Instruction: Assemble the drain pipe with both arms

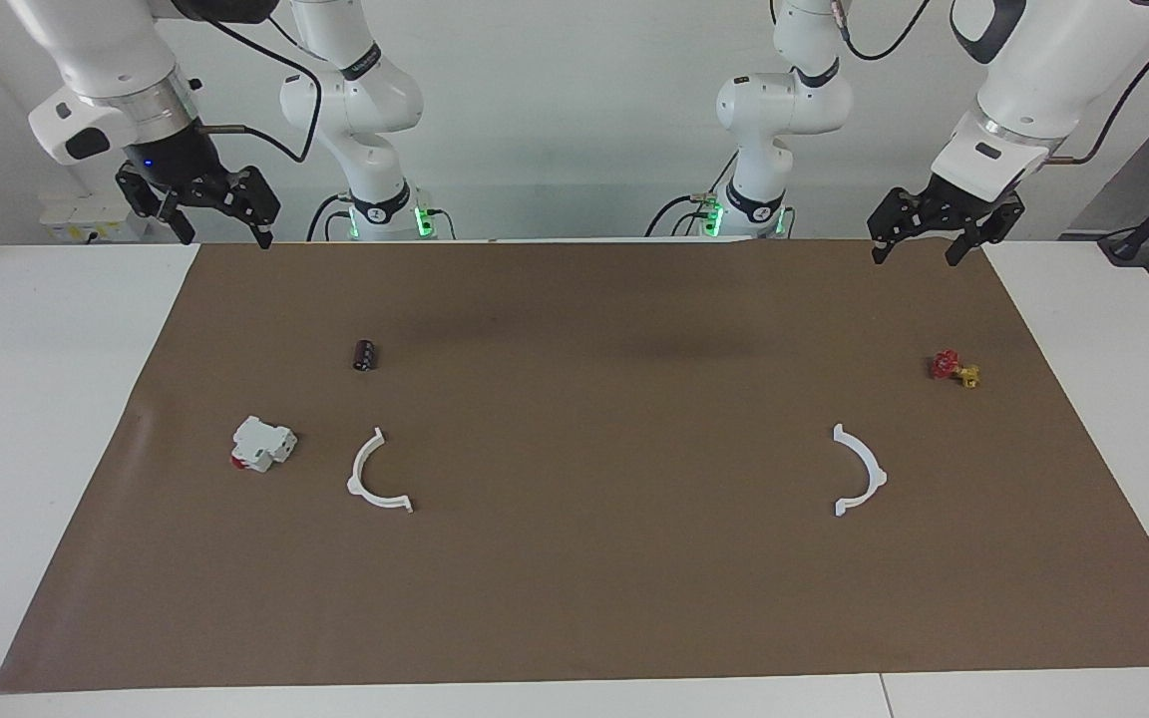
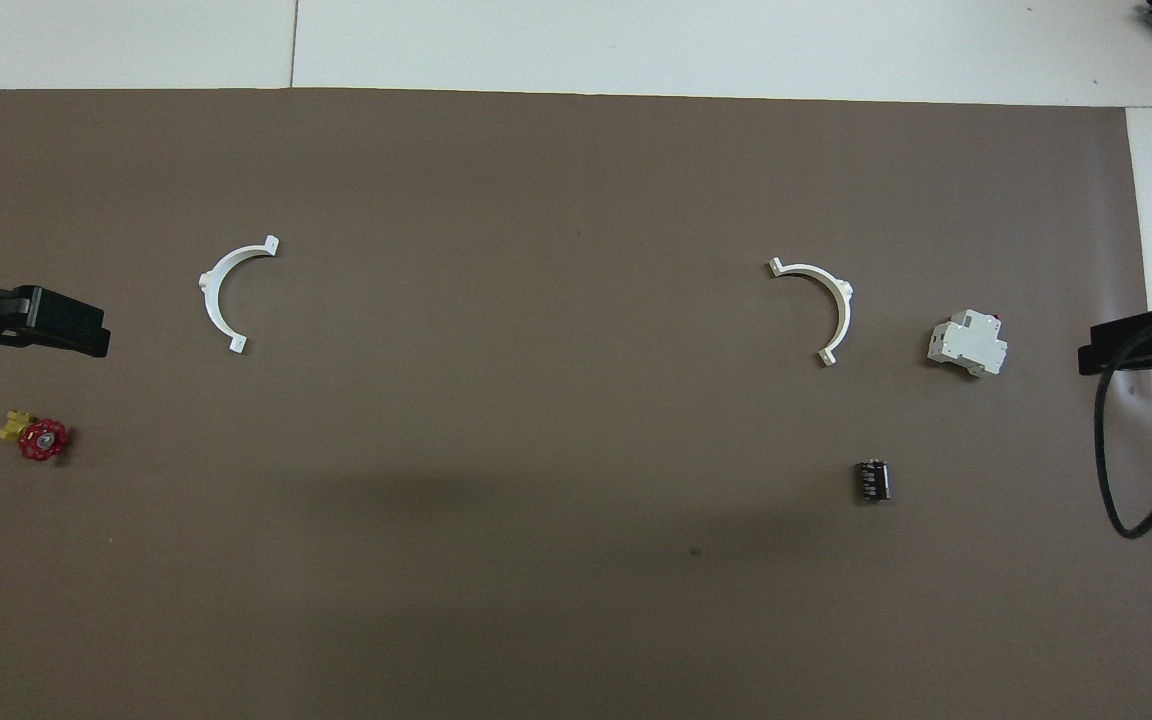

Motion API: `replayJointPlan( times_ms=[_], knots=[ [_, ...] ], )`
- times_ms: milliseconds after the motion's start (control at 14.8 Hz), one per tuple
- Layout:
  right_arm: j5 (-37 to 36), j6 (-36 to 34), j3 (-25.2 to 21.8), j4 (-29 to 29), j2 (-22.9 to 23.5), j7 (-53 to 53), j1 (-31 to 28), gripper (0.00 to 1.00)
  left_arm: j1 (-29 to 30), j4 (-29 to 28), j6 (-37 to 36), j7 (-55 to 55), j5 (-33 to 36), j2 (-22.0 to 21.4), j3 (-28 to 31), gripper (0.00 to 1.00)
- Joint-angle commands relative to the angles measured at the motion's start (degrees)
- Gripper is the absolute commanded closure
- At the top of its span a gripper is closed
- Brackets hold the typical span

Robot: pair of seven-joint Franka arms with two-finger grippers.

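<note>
2 white half-ring arcs (image 1: 376, 475) (image 1: 859, 471) lie well apart on the brown mat (image 1: 594, 598).

Wide bare mat (image 1: 594, 419) at frame centre; white block (image 1: 262, 444) and black cylinder (image 1: 365, 354) crowd left, red valve (image 1: 954, 368) upper right.

A robot lab, not a home.

Two big white arms (image 1: 355, 110) stand at a white table (image 1: 46, 399) with a plain white wall behind them. Green lights (image 1: 422, 219) glow at their bases and black cables (image 1: 265, 95) hang from them. A brown mat (image 1: 584, 578) covers the table top, and only a few small loose parts (like a red valve (image 1: 954, 368)) lie on it.
</note>
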Motion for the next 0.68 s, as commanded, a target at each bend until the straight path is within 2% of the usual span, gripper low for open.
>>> replayJointPlan(
  times_ms=[0,610],
  knots=[
    [-0.99,1.41,0.26,-1.99,-1.26,1.05,-0.16,0.0,0.5,-1.49,-0.02,0.83,-0.07,-1.4,-0.07,0.0],
    [-0.21,1.41,0.25,-2.17,-1.26,0.96,-0.42,0.0,0.5,-1.49,-0.02,0.74,-0.07,-1.4,-0.07,0.0]
  ],
)
